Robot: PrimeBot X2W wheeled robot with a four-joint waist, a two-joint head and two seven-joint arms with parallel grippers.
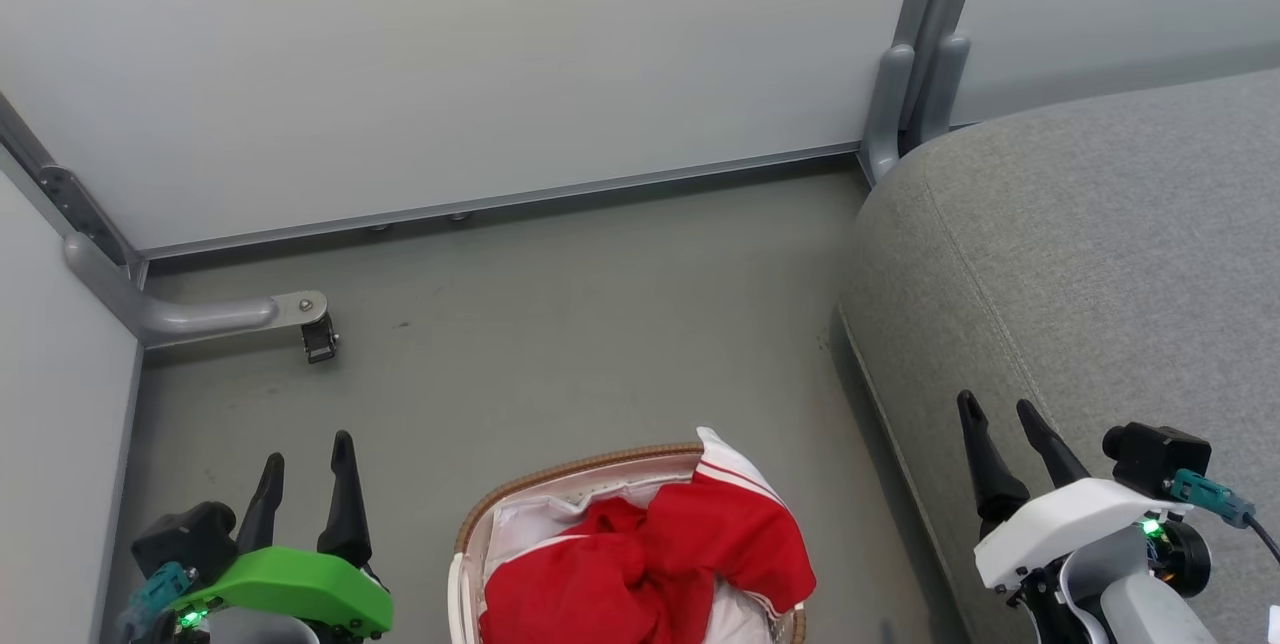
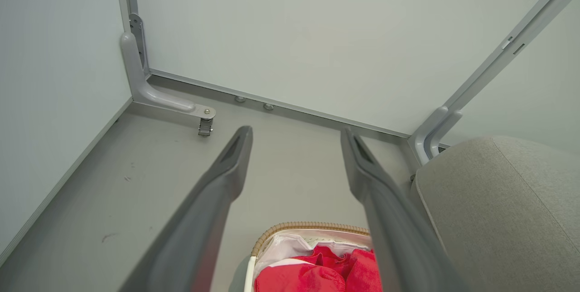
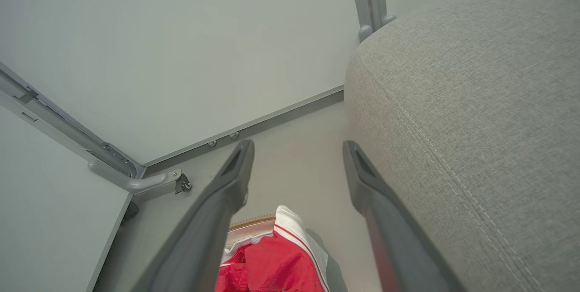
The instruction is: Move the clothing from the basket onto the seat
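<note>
Red clothing (image 1: pixel 650 564) with white stripes lies bunched in the basket (image 1: pixel 560 477), a white oval with a brown woven rim, at the bottom middle of the head view; one edge drapes over the right rim. The grey seat (image 1: pixel 1080 254) fills the right side. My left gripper (image 1: pixel 307 459) hangs open left of the basket, nothing between its fingers. My right gripper (image 1: pixel 1000 411) is open too, above the seat's front edge. The left wrist view shows the clothing (image 2: pixel 317 269) and basket (image 2: pixel 308 226) below its open fingers (image 2: pixel 226 178); the right wrist view shows the clothing (image 3: pixel 276 260) and seat (image 3: pixel 476 101).
Pale partition walls (image 1: pixel 450 54) close off the back and left. A grey metal foot with a small caster (image 1: pixel 318 339) juts onto the floor at the left. A grey post (image 1: pixel 905 94) stands by the seat's back corner. Grey floor (image 1: pixel 560 314) lies between basket and wall.
</note>
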